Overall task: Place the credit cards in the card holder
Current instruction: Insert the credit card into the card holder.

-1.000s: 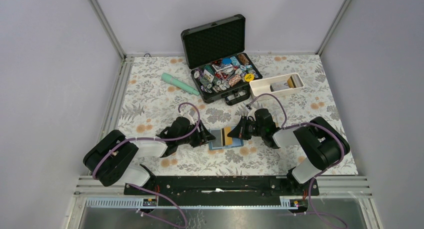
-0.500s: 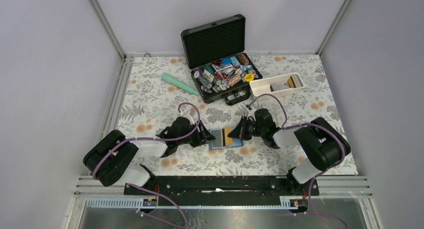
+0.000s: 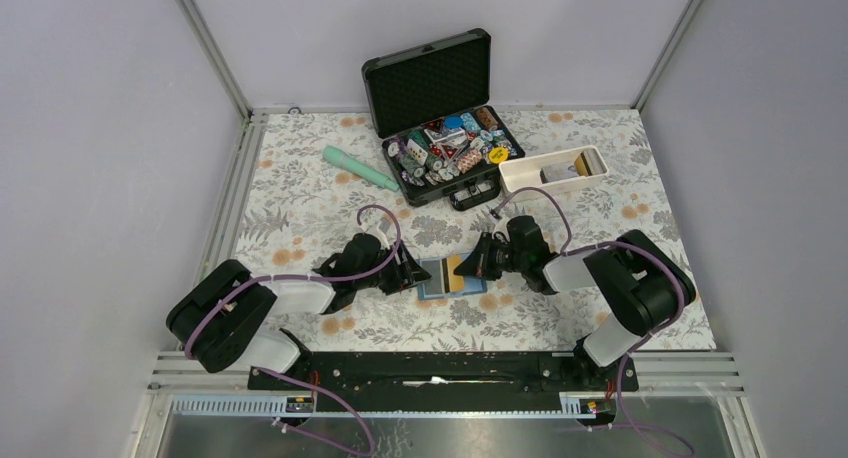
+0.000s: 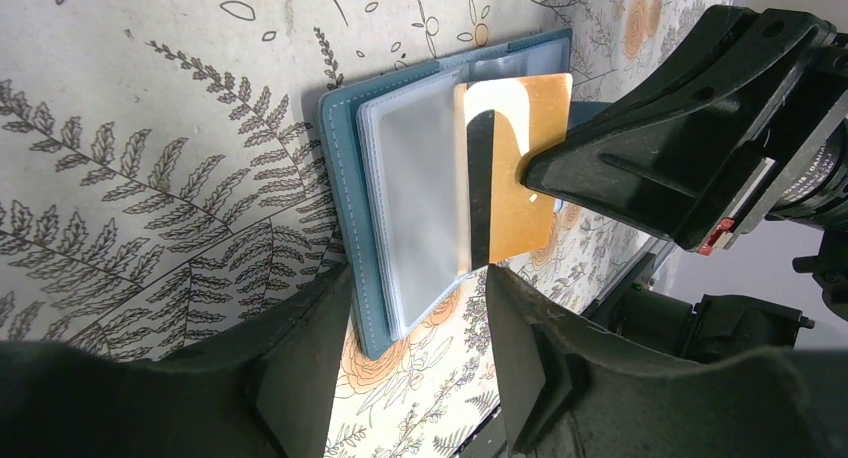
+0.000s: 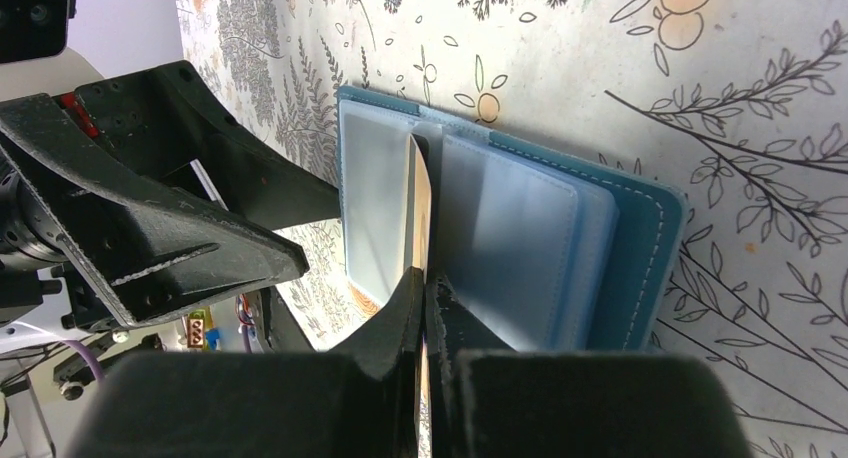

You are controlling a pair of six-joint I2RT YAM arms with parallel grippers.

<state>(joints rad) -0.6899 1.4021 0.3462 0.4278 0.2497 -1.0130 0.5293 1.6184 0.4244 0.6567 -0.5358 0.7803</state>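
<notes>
Grey walls close in a desk (image 3: 300,208) covered with a leaf-and-flower print. Near its front edge, between the two arms, the teal card holder (image 4: 345,178) lies opened flat with its clear sleeves fanned upward. The right claw (image 5: 424,290) is pressed together on an orange-gold card (image 4: 525,168), pinching the edge that faces its own arm. The opposite long edge, the one with the dark stripe, is already tucked under a sleeve. So the sleeve's mouth faces the right arm and the pocket runs away from it toward the left arm. The card's long axis lies across that line, which means the push has to go straight toward the left claw (image 4: 415,288), broadside first. That claw is spread, with one finger on each side of the holder's end. On one side, printed desk shows between finger and holder, so it brackets the holder and does not clamp it. It looks placed to stop the holder sliding under the push. The right arm is clearly the one to finish the insertion. More cards appear to sit in a white tray (image 3: 515,173) well behind it.
</notes>
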